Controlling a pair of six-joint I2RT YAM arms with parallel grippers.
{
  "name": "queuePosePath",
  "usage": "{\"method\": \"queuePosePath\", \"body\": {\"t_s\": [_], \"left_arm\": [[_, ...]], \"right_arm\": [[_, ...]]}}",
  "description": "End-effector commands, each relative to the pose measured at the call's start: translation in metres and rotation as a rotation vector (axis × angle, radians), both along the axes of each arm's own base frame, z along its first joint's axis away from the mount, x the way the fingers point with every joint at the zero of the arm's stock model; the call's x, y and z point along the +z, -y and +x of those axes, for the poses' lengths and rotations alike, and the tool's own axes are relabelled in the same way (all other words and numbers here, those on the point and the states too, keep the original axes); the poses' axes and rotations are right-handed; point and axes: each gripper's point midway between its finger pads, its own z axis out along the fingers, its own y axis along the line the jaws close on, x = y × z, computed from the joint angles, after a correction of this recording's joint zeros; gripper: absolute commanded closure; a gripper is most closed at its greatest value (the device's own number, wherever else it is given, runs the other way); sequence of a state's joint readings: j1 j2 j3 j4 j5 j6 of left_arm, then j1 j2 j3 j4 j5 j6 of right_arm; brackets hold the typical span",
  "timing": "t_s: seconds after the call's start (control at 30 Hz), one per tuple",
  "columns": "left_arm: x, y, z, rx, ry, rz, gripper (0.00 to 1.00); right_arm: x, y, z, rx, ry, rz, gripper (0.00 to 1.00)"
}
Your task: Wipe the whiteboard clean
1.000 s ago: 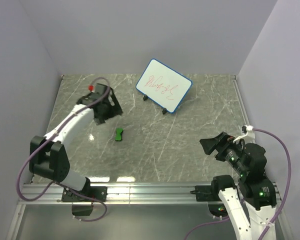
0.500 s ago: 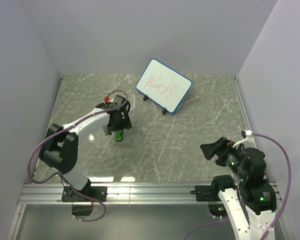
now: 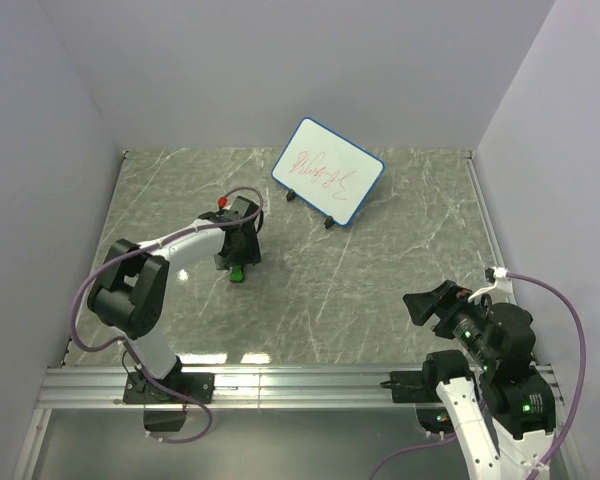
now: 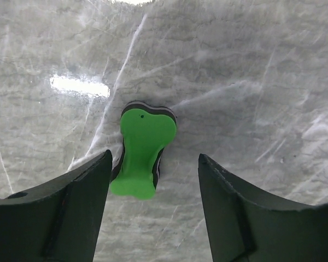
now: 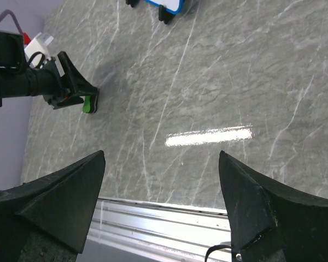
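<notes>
Left gripper (image 4: 154, 162) wide open, straddling the green bone-shaped eraser (image 4: 146, 147), which lies flat and closer to one finger. An uneven close could twist or squirt it out. Whiteboard (image 3: 328, 172) stands well beyond the gripper, red scribble unerased. Right gripper (image 5: 161, 157) is open and far off.

Left hand (image 4: 154, 161) swung over, now straddling green eraser (image 4: 144, 143).

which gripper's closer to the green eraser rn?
Left. The left gripper is open and straddles the green eraser, one finger on each side, not yet closed. The right gripper hangs open far to the eraser's right, near its own base.
</notes>
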State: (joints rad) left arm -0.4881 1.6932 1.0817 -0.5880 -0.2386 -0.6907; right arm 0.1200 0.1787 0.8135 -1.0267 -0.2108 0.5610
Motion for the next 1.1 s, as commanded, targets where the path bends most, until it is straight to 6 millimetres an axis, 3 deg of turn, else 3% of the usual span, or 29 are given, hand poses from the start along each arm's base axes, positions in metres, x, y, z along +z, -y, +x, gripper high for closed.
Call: {"method": "queuePosePath", "body": {"t_s": [0.0,0.3,0.47,0.6,0.7,0.8,0.93,0.97,1.03,1.07], "left_arm": [[-0.006,0.001,0.002,-0.020,0.000,0.006,0.32],[-0.019,-0.003,0.000,-0.015,-0.018,0.031,0.38],[-0.019,-0.001,0.005,-0.017,-0.009,0.030,0.68],[-0.018,-0.002,0.009,-0.016,-0.004,0.035,0.80],[-0.022,-0.003,0.010,-0.014,-0.020,0.042,0.99],[-0.018,-0.001,0.014,-0.019,-0.012,0.033,1.00],[0.016,0.015,0.033,-0.054,0.052,-0.033,1.00],[0.035,0.023,0.045,-0.065,0.094,-0.056,1.00],[0.053,0.031,0.056,-0.097,0.126,-0.075,1.00],[0.071,0.039,0.071,-0.109,0.165,-0.098,1.00]], "right_arm": [[0.008,0.003,-0.001,-0.011,0.038,-0.008,0.09],[0.006,0.004,0.001,-0.022,0.040,-0.006,0.09],[0.003,0.004,0.003,-0.023,0.033,-0.004,0.09],[0.001,0.004,0.005,-0.030,0.030,0.000,0.09],[-0.001,0.004,0.007,-0.034,0.023,0.001,0.10],[0.007,0.003,0.016,-0.038,0.034,0.008,0.10],[0.033,-0.008,0.042,0.023,0.061,0.004,0.09],[0.054,-0.015,0.050,0.060,0.107,0.020,0.09],[0.058,-0.025,0.076,0.095,0.051,0.030,0.09],[0.082,-0.030,0.089,0.110,0.105,0.044,0.09]]}}
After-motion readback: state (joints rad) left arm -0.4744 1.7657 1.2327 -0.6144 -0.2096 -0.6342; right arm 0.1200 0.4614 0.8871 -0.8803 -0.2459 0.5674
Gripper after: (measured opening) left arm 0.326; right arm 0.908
